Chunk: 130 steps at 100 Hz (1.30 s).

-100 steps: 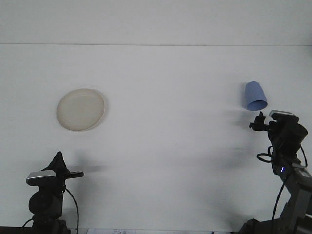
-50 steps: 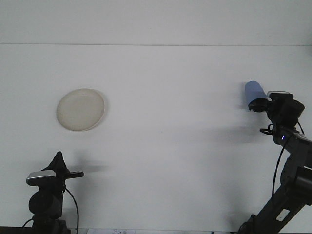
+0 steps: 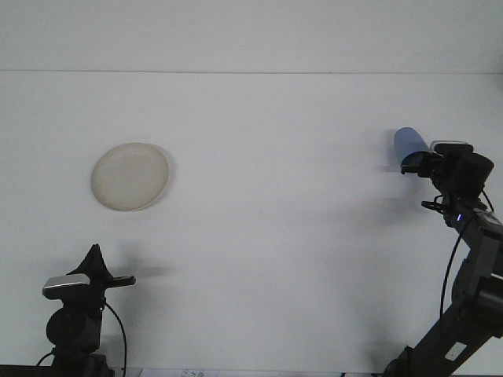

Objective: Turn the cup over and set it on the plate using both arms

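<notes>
Front view: my right jaws (image 3: pixel 414 163) are at the blue cup (image 3: pixel 409 141), grip unclear, probably closing. Left jaws (image 3: pixel 98 263) parked, state unreadable. Plate (image 3: pixel 130 176) well off leftward. Grasp step; next lift and flip.

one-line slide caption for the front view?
Right gripper reaches the blue cup at the table's right; left gripper waits low, near the plate.

A single front camera sits high behind the robot, looking forward and down over the white table (image 3: pixel 259 236). It stands well back: both arms rise from the near edge, the far wall closes the top.
</notes>
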### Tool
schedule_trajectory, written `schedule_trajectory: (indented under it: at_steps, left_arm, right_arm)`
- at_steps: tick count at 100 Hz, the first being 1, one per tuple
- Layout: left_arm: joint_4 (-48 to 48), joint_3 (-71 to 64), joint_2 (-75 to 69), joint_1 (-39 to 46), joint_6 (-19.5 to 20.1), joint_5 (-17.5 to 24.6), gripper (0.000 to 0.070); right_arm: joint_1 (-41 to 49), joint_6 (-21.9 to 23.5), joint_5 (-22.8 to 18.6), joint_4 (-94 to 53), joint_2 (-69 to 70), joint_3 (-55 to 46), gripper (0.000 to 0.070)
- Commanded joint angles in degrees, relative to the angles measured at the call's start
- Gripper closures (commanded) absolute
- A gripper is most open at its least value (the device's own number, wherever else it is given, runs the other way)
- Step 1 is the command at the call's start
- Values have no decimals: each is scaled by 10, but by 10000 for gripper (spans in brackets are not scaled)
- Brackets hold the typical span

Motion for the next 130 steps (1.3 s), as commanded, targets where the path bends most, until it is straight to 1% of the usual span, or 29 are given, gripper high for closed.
schedule_trajectory:
  at_steps: [1, 7, 10, 13, 25, 39, 47, 52, 62, 68, 81, 96, 109, 130]
  left_arm:
    - [8, -11, 0, 0, -2, 2, 687]
    - [8, -11, 0, 0, -2, 2, 686]
    - [8, -11, 0, 0, -2, 2, 687]
    - [8, -11, 0, 0, -2, 2, 687]
    - [8, -11, 0, 0, -2, 2, 686]
    - [8, -11, 0, 0, -2, 2, 687]
    - [8, -11, 0, 0, -2, 2, 687]
    - [8, -11, 0, 0, -2, 2, 687]
    - [8, -11, 0, 0, -2, 2, 687]
    - [8, -11, 0, 0, -2, 2, 686]
    - [8, -11, 0, 0, -2, 2, 686]
    - [8, -11, 0, 0, -2, 2, 686]
    - [8, -11, 0, 0, -2, 2, 686]
    - [8, -11, 0, 0, -2, 2, 687]
  right_arm:
    - [4, 44, 7, -31, -51, 12, 700]
    - [12, 99, 18, -82, -98, 12, 700]
    - [18, 115, 18, -110, -123, 12, 700]
    - [26, 120, 16, -143, -149, 13, 700]
    - [83, 104, 22, -303, -247, 31, 700]
    - [189, 104, 35, -493, -316, 87, 700]
    - [272, 89, 50, -602, -319, 136, 700]
    - [329, 80, 66, -660, -314, 162, 700]
    - [432, 76, 106, -749, -287, 201, 700]
    - [484, 75, 118, -793, -264, 216, 700]
    - [575, 70, 120, -854, -209, 226, 700]
    - [649, 49, 123, -910, -144, 226, 700]
    - [692, 45, 149, -925, -98, 226, 700]
    - [725, 45, 146, -923, -59, 226, 700]
